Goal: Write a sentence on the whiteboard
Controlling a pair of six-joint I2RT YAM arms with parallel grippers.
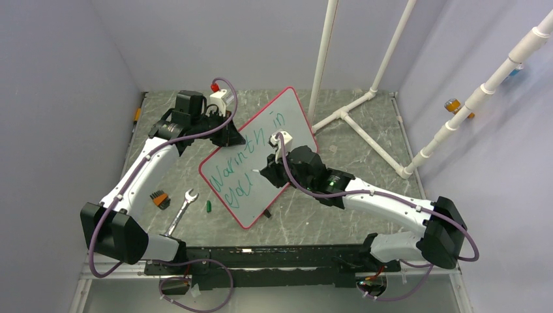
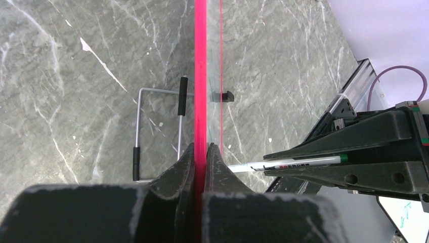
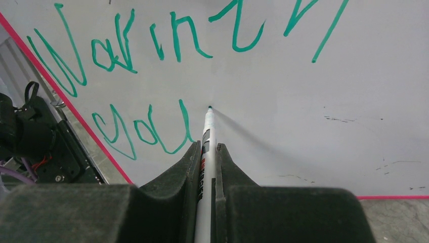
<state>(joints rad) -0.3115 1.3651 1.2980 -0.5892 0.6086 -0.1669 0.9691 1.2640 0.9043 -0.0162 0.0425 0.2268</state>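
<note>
The whiteboard (image 1: pixel 280 130) with its red rim lies tilted across the table. Green lettering (image 1: pixel 244 153) on it reads "Warmth in" with "you" below; it shows close up in the right wrist view (image 3: pixel 126 50). My left gripper (image 2: pixel 201 150) is shut on the whiteboard's red rim (image 2: pixel 201 76) at its far left edge. My right gripper (image 3: pixel 207 148) is shut on a white marker (image 3: pixel 208 126). The marker's green tip sits at the board surface just right of "you". The marker also shows in the left wrist view (image 2: pixel 298 163).
A wrench (image 1: pixel 182 210), a green marker cap (image 1: pixel 209 206) and an orange-and-black bit holder (image 1: pixel 159 198) lie left of the board. A wire stand (image 2: pixel 157 134) lies beside the rim. White PVC pipes (image 1: pixel 365 98) stand at the back right.
</note>
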